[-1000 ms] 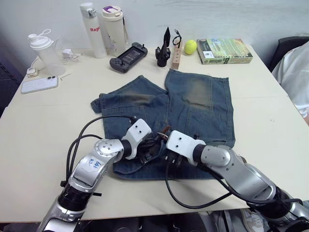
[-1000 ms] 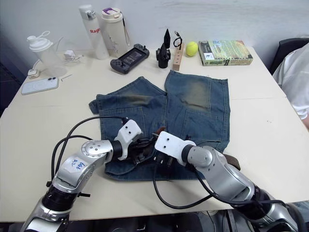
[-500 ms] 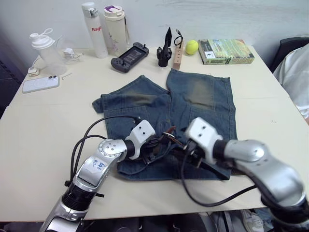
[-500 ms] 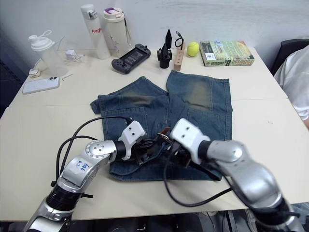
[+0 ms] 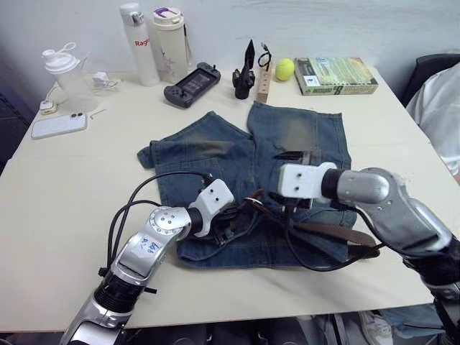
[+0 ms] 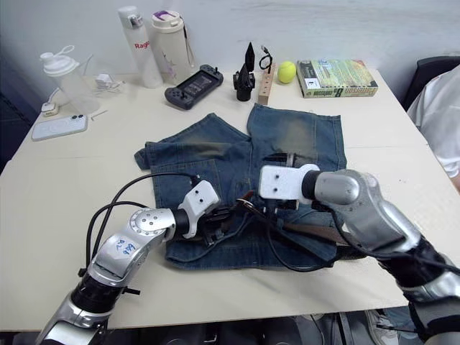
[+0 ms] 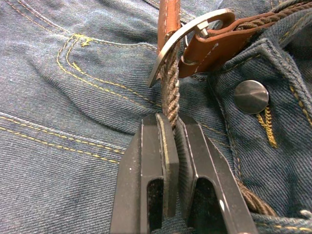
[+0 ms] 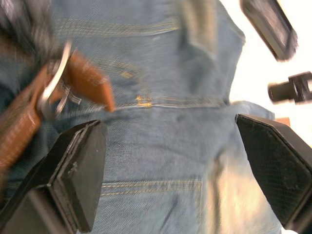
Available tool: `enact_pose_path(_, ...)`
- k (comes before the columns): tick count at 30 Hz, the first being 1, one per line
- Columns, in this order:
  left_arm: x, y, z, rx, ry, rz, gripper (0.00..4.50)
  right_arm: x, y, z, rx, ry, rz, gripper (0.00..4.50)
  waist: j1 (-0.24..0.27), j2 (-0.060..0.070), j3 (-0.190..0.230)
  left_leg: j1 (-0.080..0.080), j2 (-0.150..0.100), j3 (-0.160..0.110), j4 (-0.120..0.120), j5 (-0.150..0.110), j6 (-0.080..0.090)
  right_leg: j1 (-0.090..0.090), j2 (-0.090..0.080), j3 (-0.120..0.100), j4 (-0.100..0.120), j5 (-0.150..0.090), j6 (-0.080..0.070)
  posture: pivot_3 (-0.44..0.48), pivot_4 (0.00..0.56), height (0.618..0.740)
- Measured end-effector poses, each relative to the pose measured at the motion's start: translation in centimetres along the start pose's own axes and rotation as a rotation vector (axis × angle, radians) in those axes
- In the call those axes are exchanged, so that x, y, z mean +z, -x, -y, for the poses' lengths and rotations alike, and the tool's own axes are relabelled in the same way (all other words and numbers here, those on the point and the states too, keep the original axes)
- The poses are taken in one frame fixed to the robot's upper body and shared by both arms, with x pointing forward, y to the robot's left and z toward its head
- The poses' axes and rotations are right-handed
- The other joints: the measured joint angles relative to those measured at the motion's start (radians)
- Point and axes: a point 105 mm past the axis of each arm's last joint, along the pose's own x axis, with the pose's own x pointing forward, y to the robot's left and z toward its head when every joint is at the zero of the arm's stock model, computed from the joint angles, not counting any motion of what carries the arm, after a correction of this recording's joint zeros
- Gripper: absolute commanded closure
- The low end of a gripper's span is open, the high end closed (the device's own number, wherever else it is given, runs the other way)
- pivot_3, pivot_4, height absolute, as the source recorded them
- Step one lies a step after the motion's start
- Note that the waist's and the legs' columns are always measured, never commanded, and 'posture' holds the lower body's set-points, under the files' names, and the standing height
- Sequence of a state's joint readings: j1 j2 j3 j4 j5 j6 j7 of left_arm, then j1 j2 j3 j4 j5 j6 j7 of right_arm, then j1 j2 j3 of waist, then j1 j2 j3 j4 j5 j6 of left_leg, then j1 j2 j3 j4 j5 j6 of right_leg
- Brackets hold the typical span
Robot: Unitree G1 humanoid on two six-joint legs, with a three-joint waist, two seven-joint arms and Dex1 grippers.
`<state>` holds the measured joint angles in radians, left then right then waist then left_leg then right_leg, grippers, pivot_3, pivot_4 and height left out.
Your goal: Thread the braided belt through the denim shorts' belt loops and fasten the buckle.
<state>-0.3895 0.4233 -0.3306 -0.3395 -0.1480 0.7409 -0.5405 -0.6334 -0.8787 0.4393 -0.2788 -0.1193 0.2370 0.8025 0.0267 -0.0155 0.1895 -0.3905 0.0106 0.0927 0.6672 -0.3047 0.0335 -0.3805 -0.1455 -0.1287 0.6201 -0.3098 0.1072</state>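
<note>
On our pale table (image 5: pixel 65 187), our left claw (image 7: pixel 171 127) pinches the brown woven belt (image 7: pixel 169 92) to steady the silver buckle (image 7: pixel 187 36); our right claw (image 8: pixel 170 170) gapes wide over the blue jean shorts (image 5: pixel 302 136).

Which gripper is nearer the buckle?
Left. The left gripper grips the braided belt just beside the buckle; the right gripper hovers open above the denim shorts, farther off.
</note>
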Motion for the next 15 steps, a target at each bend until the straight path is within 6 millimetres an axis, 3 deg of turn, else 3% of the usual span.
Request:
enact_pose_path(11,-0.1,0.0,0.0,0.003,-0.008,-0.005,4.5,0.4,-1.8,-1.6,0.088,0.16,0.068,0.04,-0.001,0.0,0.0,0.001,0.001,-0.003,0.001,0.0,0.0,0.004,-0.001,-0.003,0.0,0.0,0.0,0.0,0.15,0.717)
enact_pose_path(15,-0.1,0.0,0.0,0.003,-0.009,-0.006,4.5,0.7,-2.0,-1.8,0.099,0.167,0.08,1.83,-0.001,0.0,0.0,0.001,0.001,-0.003,0.001,0.0,0.0,0.004,-0.001,-0.003,0.0,0.0,0.0,0.0,0.15,0.717)
